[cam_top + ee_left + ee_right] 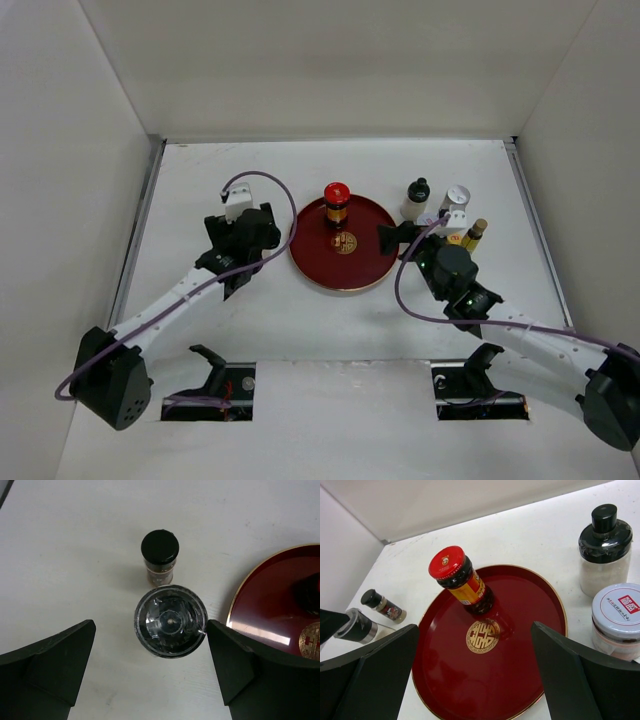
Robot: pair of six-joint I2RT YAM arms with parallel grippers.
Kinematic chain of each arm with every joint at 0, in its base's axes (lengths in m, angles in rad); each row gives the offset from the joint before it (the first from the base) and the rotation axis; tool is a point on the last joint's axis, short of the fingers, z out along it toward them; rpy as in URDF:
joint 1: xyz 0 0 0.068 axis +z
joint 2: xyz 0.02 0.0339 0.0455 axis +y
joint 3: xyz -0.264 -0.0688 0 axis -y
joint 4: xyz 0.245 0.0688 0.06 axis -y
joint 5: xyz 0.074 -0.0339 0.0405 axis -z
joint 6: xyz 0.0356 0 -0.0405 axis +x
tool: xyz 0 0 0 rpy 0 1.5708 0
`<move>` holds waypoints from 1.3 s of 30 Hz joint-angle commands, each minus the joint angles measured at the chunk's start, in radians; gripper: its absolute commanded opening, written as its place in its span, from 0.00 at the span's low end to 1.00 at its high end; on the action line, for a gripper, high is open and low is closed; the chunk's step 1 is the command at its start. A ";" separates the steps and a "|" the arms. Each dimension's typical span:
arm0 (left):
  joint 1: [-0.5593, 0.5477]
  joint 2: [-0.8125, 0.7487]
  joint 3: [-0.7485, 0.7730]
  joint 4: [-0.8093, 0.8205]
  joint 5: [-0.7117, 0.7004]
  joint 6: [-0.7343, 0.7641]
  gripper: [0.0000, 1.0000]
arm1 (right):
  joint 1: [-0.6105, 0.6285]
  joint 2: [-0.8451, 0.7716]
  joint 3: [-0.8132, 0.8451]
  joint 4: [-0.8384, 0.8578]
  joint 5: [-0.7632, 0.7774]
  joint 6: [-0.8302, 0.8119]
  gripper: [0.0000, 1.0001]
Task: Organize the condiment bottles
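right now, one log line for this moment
tray: red-capped jar only | left gripper: open, astride clear-topped bottle | right gripper: open, empty, facing tray

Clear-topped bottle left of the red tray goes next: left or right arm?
Left, probably. The left gripper, open, brackets the clear-topped bottle, one finger either side. The right gripper, also open, sits across the red tray from that bottle.

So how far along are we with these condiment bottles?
Looks done: one red-capped jar stands on the red tray. In hand: nothing; the right gripper is open, the left gripper open over a clear-topped bottle beside a black-capped bottle. Left: those two, plus the black-topped bottle, white-lidded jar and yellow-capped bottle right of the tray.
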 commanded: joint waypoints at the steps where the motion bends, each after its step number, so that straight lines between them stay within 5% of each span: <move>1: 0.007 0.039 0.014 0.047 0.036 -0.035 0.95 | 0.002 0.002 0.036 0.035 -0.017 0.003 1.00; 8: 0.022 0.154 0.022 0.143 0.032 -0.035 0.89 | 0.004 0.016 0.040 0.035 -0.018 0.002 1.00; 13: 0.028 0.148 0.003 0.202 0.035 -0.030 0.58 | 0.004 0.030 0.043 0.035 -0.018 0.002 1.00; 18: -0.066 0.050 0.040 0.205 -0.029 0.032 0.42 | 0.004 0.036 0.042 0.038 -0.018 0.002 1.00; 26: -0.243 0.140 0.181 0.284 -0.069 0.099 0.41 | 0.004 0.034 0.042 0.035 -0.018 0.002 1.00; 39: -0.159 0.493 0.352 0.467 0.091 0.138 0.42 | 0.004 0.051 0.037 0.047 -0.020 0.002 1.00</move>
